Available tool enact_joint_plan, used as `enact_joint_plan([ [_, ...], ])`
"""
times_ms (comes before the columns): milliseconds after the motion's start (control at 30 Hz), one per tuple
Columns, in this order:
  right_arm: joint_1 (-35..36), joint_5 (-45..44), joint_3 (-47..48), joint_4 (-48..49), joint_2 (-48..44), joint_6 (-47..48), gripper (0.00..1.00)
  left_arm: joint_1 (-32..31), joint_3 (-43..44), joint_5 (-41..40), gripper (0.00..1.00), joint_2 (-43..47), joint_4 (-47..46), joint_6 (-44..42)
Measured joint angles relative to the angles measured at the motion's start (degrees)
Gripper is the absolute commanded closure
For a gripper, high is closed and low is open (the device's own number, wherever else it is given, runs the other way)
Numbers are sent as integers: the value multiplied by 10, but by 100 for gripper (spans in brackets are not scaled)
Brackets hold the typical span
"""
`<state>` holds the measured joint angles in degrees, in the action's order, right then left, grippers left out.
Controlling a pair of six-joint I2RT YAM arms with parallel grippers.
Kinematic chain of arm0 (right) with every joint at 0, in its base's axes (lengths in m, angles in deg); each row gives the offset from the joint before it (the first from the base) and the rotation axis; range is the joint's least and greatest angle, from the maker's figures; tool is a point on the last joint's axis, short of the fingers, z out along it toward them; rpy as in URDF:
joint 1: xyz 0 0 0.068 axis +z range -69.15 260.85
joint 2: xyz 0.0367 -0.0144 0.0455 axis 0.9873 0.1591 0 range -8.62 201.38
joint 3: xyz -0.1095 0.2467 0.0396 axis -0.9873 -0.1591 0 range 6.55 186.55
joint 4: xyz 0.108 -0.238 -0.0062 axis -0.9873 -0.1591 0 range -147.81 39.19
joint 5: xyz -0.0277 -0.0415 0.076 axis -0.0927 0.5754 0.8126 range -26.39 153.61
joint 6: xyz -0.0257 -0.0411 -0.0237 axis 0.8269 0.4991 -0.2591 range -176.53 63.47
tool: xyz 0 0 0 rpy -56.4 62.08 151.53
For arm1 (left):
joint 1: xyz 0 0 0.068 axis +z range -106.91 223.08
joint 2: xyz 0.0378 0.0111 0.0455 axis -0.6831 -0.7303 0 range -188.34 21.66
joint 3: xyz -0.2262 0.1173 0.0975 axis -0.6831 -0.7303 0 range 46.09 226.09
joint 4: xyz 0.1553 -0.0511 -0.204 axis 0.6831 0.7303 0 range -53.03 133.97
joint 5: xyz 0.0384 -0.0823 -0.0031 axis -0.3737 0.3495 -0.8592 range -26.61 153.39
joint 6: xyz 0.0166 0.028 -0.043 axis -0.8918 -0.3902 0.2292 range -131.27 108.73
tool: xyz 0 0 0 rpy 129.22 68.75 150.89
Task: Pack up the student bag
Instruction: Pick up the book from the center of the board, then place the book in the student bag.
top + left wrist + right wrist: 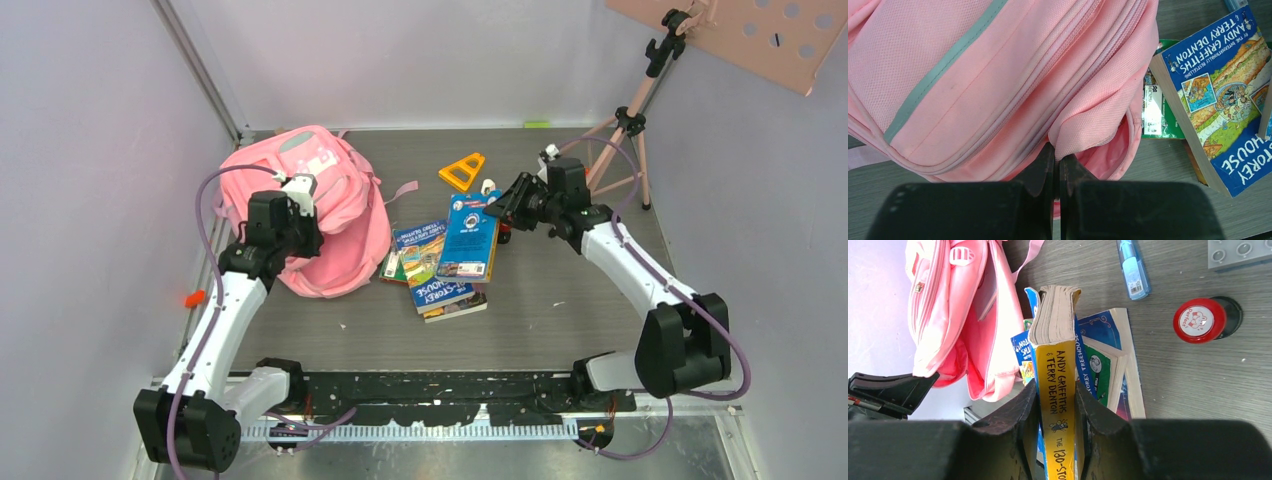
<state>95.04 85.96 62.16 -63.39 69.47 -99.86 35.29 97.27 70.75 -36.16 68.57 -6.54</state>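
Observation:
The pink student bag [320, 200] lies at the table's back left, its opening facing the books. My left gripper [296, 240] is shut on the pink fabric edge of the bag's opening [1083, 131], holding it up; pink lining shows inside. My right gripper [503, 212] is shut on a yellow-spined book [1057, 385], held on edge above the other books. That book shows as the blue-covered one [468, 240] in the top view. The bag [958, 315] also shows in the right wrist view.
Other books [440, 285] lie stacked right of the bag. An orange triangle [461, 171] lies behind them. A red-capped pot [1200, 321], a blue tube [1133, 270] and a grey brick [1238, 252] lie near the right gripper. A pink tripod [625, 130] stands back right.

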Motion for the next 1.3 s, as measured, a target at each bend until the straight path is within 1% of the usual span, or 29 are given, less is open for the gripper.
enact_joint_plan([
  [133, 16, -19, 49, -62, -6, 22, 99, 0, 0, 0, 100, 0, 0, 0],
  [300, 94, -49, 129, -130, -4, 32, 99, 0, 0, -6, 100, 0, 0, 6],
  [433, 150, -53, 170, -131, 2, 9, 99, 0, 1, -10, 100, 0, 1, 8],
  [567, 196, -55, 175, -95, 28, -43, 99, 1, 1, -10, 100, 1, 1, 8],
  [867, 276, -53, 180, 25, 182, -152, 99, 5, 1, -11, 100, 21, 0, 8],
  [1033, 289, -36, 192, 105, 236, -206, 99, 6, 1, -10, 100, 22, 0, 8],
  [1300, 290, -12, 203, 210, 286, -287, 99, 7, 1, -8, 100, 27, -1, 6],
])
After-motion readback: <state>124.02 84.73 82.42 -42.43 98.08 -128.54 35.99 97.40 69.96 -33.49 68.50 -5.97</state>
